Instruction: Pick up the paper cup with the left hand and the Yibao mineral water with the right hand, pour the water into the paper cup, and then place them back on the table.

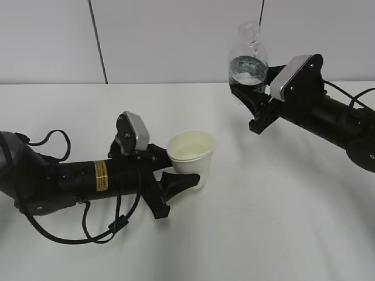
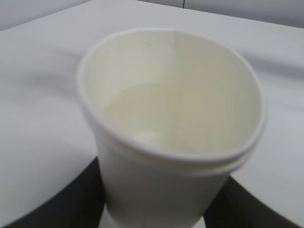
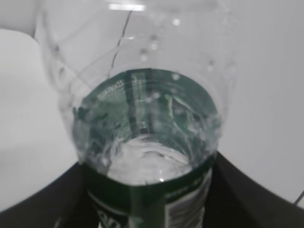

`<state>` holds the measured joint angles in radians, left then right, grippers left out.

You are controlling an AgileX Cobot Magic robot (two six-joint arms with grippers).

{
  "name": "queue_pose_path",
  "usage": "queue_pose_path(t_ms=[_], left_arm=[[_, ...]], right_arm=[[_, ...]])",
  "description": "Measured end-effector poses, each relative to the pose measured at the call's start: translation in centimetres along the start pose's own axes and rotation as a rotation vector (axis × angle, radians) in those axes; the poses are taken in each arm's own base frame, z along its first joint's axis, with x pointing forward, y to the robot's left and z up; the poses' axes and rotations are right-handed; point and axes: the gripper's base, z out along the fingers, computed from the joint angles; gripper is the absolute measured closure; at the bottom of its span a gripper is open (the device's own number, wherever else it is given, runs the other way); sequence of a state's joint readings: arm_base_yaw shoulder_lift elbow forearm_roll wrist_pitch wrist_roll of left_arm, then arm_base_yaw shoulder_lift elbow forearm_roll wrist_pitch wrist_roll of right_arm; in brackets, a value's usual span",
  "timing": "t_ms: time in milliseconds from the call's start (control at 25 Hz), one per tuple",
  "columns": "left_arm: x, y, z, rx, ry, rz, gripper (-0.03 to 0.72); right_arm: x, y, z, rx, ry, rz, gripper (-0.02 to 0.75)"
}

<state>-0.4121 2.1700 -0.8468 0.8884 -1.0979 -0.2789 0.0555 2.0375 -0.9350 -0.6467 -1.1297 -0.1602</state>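
Pinching the cup point(image 1: 192, 153) low on its sides, your left gripper point(image 1: 176, 175) holds it upright at the table point(image 1: 263, 234); whether the base touches you cannot tell. Cup: off-white, rolled rim slightly squashed, pale inside, water in it not discernible. Your right gripper point(image 1: 251, 93) clamps the bottle point(image 1: 248, 58) at its green label, upright and raised above the far table edge. Bottle: clear, capless, droplets inside, water point(image 3: 152, 156) pooled low. Cup and bottle sit well apart, bare tabletop between them.
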Motion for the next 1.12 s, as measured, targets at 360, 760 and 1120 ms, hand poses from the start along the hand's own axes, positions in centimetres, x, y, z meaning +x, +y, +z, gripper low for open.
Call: queue_pose_path(t_ms=[360, 760, 1120], left_arm=[[-0.5, 4.6, -3.7, -0.184, 0.001, -0.016, 0.279], [0.2, 6.5, -5.5, -0.300, 0.079, -0.011, 0.279], [0.1, 7.0, -5.7, -0.356, 0.074, 0.009, 0.279]], right_arm=[[0.8, 1.1, -0.1, -0.107, 0.101, 0.310, 0.345], [1.6, 2.3, -0.2, -0.196, 0.133, 0.393, 0.345], [5.3, 4.5, -0.3, -0.220, 0.142, 0.457, 0.346]])
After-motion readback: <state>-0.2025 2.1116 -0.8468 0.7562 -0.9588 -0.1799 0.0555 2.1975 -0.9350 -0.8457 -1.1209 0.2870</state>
